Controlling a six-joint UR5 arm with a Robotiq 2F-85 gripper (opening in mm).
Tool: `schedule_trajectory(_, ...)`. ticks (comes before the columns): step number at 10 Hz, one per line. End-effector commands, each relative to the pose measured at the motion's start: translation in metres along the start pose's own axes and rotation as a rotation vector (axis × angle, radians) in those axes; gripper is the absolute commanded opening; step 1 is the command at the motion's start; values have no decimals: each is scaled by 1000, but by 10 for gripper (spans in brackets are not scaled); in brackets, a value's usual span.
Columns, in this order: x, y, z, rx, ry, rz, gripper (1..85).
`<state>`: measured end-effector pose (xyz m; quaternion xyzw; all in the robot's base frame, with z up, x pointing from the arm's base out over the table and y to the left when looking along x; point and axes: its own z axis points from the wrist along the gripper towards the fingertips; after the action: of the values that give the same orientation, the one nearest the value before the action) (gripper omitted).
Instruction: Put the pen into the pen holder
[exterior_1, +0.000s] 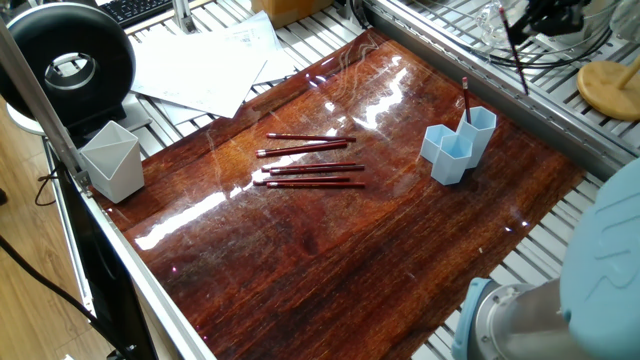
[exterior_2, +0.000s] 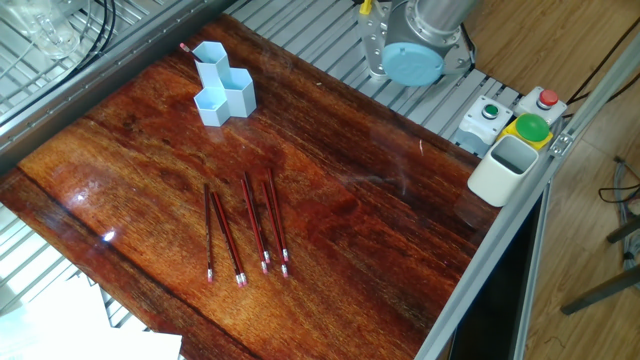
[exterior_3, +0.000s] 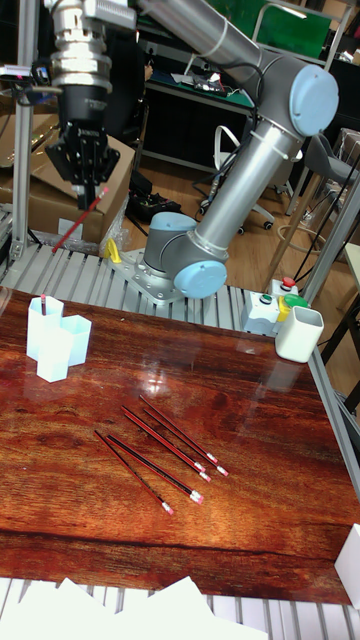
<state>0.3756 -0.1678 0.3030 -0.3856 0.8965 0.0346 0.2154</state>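
Pen holder (exterior_1: 457, 147) light blue; pens (exterior_1: 310, 166) dark red; table (exterior_1: 330, 250) glossy reddish-brown woodgrain; cup (exterior_1: 113, 160) pale grey.

The arm (exterior_3: 240, 170) is built of silver-grey metal tubes joined by rounded joints with pale blue end caps (exterior_3: 312, 100). Its base (exterior_2: 415, 45) carries another blue cap, at the top of the other fixed view. At the upper left of the tall view, a ribbed silver wrist section sits above the black gripper (exterior_3: 84, 190).
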Motion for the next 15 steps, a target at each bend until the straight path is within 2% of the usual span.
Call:
schedule_trajectory(1, -6, -3, 21, 24, -37, -6, 10)
schedule_trajectory(3, -4, -7, 34, 45, -39, -11, 10)
schedule_trajectory(7, -5, -12, 48, 50, -66, -19, 10)
schedule_trajectory(13, -6, -17, 59, 63, -94, -26, 10)
schedule_trajectory(15, -9, -16, 61, 56, -122, -20, 10)
